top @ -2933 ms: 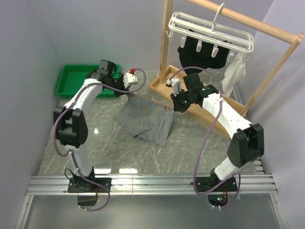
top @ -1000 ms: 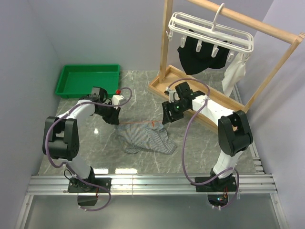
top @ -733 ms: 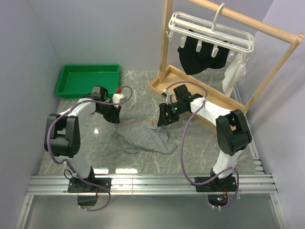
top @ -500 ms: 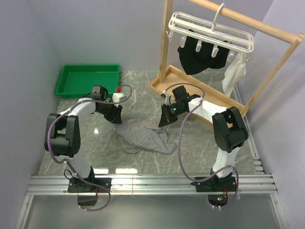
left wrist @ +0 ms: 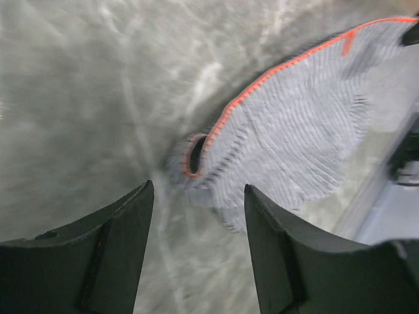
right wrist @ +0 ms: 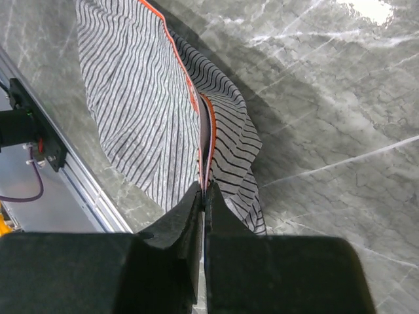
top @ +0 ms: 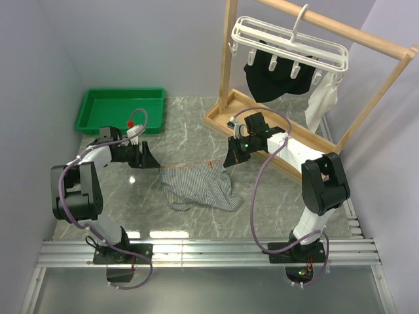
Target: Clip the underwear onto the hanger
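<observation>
1. A green tray sits at the far left of the marble counter, its green floor in plain view.
2. Just in front of the tray, the left gripper lies low over the counter. In the left wrist view its fingers are released and spread apart, with part of the underwear showing between them.
3. The underwear lies crumpled on the counter between the two arms. The left end of its orange-edged waistband is near the left gripper but apart from it.
4. The right gripper has its fingers clenched on the right end of the waistband. The striped cloth runs away from them along the counter.
5. Behind and to the right stands a wooden rack.
6. The hanger hangs by its hook from the rack's top rail, well apart from the underwear.
7. A black garment dangles from the hanger's clips.
8. A small white cloth hangs at the hanger's right end.
</observation>
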You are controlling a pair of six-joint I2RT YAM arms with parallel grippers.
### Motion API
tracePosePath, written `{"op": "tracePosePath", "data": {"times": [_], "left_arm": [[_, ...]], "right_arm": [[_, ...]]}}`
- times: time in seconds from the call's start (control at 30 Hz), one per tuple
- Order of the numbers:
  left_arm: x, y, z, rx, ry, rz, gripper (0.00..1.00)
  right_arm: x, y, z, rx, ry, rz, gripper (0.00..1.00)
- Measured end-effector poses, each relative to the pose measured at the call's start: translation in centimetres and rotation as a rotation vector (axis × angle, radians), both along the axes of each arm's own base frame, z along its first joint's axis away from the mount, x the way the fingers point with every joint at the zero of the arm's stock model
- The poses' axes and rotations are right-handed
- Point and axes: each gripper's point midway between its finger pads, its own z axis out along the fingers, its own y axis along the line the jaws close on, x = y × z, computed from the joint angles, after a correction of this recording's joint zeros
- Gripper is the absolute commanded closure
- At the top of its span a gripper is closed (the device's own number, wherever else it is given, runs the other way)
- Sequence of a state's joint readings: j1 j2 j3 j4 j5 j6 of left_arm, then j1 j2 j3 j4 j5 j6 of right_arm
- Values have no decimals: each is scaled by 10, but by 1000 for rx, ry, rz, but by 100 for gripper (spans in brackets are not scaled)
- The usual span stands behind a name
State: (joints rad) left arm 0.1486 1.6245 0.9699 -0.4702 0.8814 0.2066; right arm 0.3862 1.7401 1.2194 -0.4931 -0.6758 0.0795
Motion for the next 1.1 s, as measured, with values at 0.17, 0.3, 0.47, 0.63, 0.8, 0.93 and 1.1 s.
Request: {"op": "tracePosePath", "data": {"times": [0.17, 0.3, 0.47, 0.63, 0.8, 0.93, 1.1], "left_arm": [[-4, -12, -18, -77, 88, 31, 41], [-1, -15, -28, -98, 119, 51, 47], [-1, -32, -34, -107, 134, 15, 73], [-3, -43, -29, -117, 136, -24, 100], [32, -33, 13, -84, 27, -33, 99], [70, -23, 89, -42, -195, -42, 100], [61, -29, 185, -5, -456, -82, 100]], "right_arm": [[-1, -1, -1, -6, 3, 3, 100], [-1, -1, -1, -7, 0, 6, 100], [0, -2, 1, -12, -7, 8, 100], [5, -6, 5, -40, -30, 2, 100], [12, -20, 34, -63, -123, -20, 100], [26, -38, 97, -59, -338, -53, 100], [13, -54, 182, -31, -630, -51, 100]]}}
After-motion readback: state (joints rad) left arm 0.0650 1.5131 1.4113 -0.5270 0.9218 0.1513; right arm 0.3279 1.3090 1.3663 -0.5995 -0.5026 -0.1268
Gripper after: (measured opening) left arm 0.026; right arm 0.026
